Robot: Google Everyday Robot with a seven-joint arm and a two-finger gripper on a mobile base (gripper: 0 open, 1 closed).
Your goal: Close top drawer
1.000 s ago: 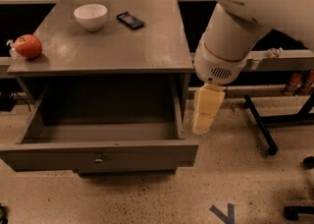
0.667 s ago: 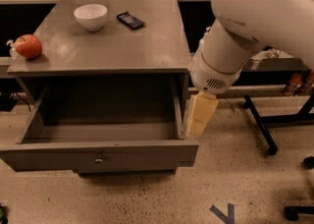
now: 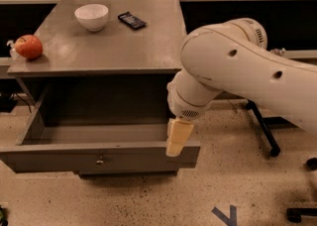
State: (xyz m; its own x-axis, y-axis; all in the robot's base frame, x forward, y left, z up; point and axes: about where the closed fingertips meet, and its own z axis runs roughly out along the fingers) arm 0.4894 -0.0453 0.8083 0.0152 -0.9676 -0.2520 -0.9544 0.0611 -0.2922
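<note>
The top drawer (image 3: 74, 158) is a wide grey box drawer, pulled far out of the grey cabinet (image 3: 114, 46). Its flat front panel faces me with a small silvery knob (image 3: 100, 160) at the centre. The inside shows nothing in it. My gripper (image 3: 178, 137), cream-coloured at the end of the white arm (image 3: 237, 76), hangs at the drawer's right front corner, over the top edge of the front panel. It seems to touch or nearly touch that edge.
On the cabinet top are a white bowl (image 3: 92, 16), a dark phone (image 3: 132, 20) and a red apple (image 3: 28, 46) at the left edge. Black stand legs (image 3: 262, 131) are on the floor to the right. Benches run along the back.
The arm has swung left and forward. The gripper moved from beside the drawer's right side to its right front corner. The drawer stays open.
</note>
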